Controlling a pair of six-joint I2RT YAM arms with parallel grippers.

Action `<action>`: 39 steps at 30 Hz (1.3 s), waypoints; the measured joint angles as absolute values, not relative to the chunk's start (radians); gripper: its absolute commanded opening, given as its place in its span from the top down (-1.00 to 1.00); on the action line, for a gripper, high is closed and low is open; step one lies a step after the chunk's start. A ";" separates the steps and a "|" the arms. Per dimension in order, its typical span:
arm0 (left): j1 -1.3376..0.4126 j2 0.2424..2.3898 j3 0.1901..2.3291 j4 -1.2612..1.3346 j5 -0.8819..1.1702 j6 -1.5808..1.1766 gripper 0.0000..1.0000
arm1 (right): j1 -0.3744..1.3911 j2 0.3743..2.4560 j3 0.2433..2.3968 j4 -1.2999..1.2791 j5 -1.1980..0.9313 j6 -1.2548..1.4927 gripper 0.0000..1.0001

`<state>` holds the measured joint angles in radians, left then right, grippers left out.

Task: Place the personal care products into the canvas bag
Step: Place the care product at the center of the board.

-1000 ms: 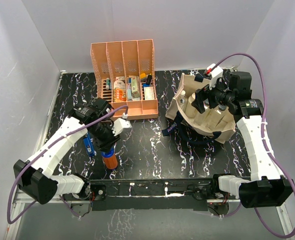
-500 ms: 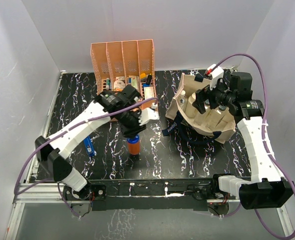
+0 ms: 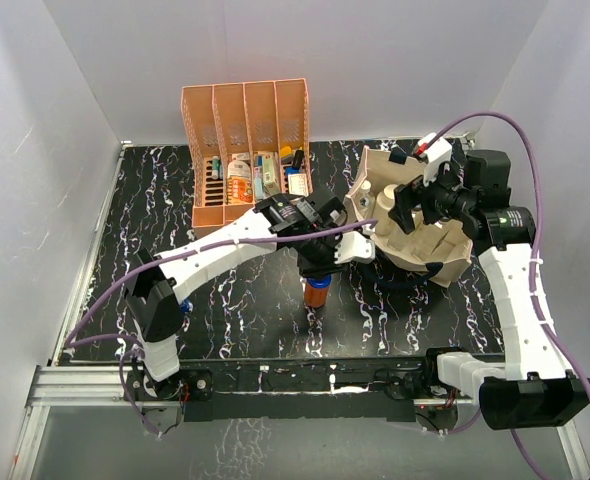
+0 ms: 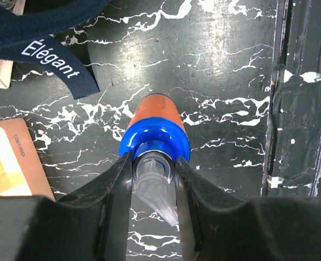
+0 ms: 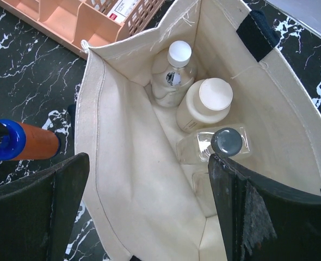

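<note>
Left pincer (image 4: 152, 182) pinches the orange-brown, blue-capped bottle (image 4: 158, 122) by its clear pump neck.
The bottle is upright below the fingers, over the black marbled table (image 4: 231, 65), with the cream canvas bag (image 5: 122, 179) just beside it. The right pincer (image 5: 147, 163) is spread wide above the bag's mouth. Beneath it stand a white cylinder bottle (image 5: 207, 103), a clear grey-capped bottle (image 5: 226, 142) and a white-capped bottle (image 5: 171, 73).
</note>
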<state>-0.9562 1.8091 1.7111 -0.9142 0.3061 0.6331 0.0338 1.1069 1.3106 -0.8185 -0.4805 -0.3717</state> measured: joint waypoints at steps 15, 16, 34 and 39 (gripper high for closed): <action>-0.991 1.805 1.697 -0.869 0.293 0.648 -0.11 | 0.034 1.067 1.277 -0.865 -0.462 -0.386 -0.89; -0.991 1.804 1.695 -0.868 0.292 0.650 -0.17 | 0.034 1.069 1.277 -0.865 -0.462 -0.386 -0.89; -0.901 1.680 1.716 -0.842 0.235 0.569 -0.55 | 0.073 1.121 1.296 -0.863 -0.511 -0.354 -0.85; -0.680 1.584 1.676 -0.795 0.237 0.499 -0.56 | 0.171 1.121 1.310 -0.844 -0.516 -0.329 -0.84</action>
<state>-0.6796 1.5837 1.6756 -0.7952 0.2367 0.4992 0.1715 1.1210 1.3098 -0.8440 -0.5163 -0.3294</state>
